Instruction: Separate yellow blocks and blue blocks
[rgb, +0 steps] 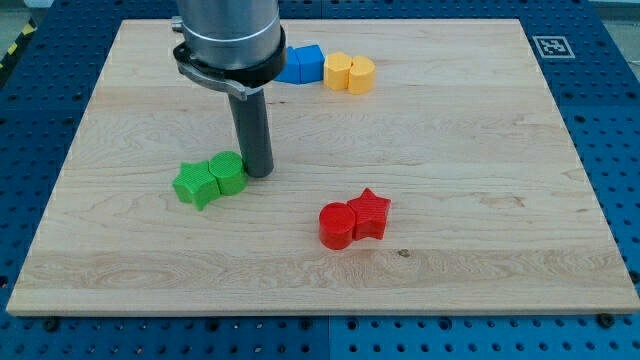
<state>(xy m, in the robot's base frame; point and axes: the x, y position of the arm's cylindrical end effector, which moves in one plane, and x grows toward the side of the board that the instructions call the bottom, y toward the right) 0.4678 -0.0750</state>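
Note:
Two yellow blocks sit side by side near the view's top centre: a hexagon-like one (339, 71) and a rounder one (361, 75). A blue block (302, 64) touches the yellow pair on its left; part of it is hidden behind the arm. My tip (258, 172) rests on the board well below them, touching the right side of a green block (228, 173). A green star block (196, 184) lies against that green block's left.
A red cylinder (337, 225) and a red star (371, 213) sit together lower right of centre. The wooden board (480, 200) lies on a blue pegboard table. The arm's wide grey body (228, 35) hides the board's top-left centre.

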